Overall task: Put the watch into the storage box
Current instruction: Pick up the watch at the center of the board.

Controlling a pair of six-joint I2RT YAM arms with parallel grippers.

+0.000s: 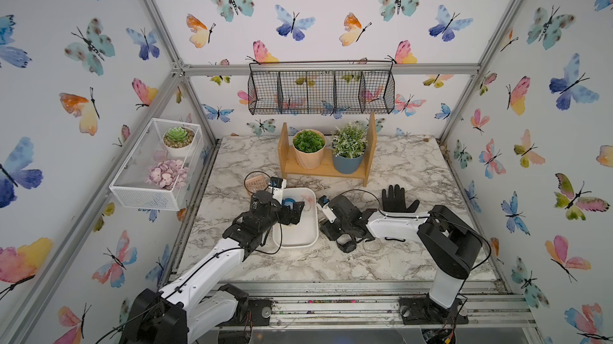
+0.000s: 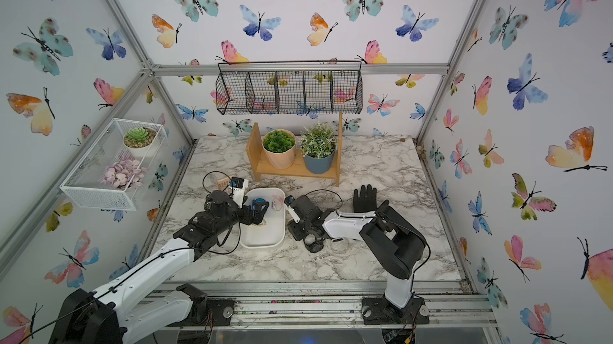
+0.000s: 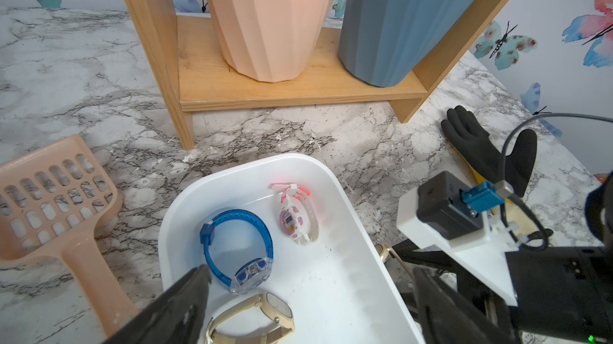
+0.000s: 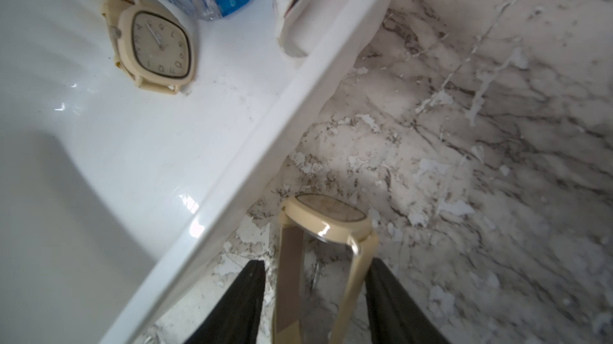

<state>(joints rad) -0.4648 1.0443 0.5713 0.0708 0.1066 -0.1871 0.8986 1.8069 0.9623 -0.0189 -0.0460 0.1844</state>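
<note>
So the black watch (image 1: 346, 245) isn't in yet. It lies on the marble (image 1: 408, 166) just beside the near corner of the storage box (image 1: 300, 238), tucked under the right arm (image 1: 391, 226), and nothing is gripping it.

Funny thing is, the right gripper (image 4: 316, 262) isn't on it at all. In the right wrist view its fingers (image 4: 242, 296) sit either side of the strap loop of a cream round watch (image 4: 328, 216), which stands just outside the box wall. They're roughly half apart. One looks to be against the strap, while the other shows a sliver of marble between it and the band. I'd call that straddling, not clamped.

My read is that this is the grasp step on one of the watches outside the box. The next move needs a proper pinch on that loop, then a lift high enough to clear the rim and a carry over the wall. The strap is floppy, so it could swing or slip. The black one would need its own pick after that.

The box already has a cream square watch (image 4: 159, 47), a blue watch (image 3: 235, 246) and a pink-and-white watch (image 3: 293, 219) in it. The left gripper (image 3: 311, 272) hovers above the box with its fingers (image 3: 185, 306) wide apart, holding nothing. It could get crowded when the right arm comes over.
</note>
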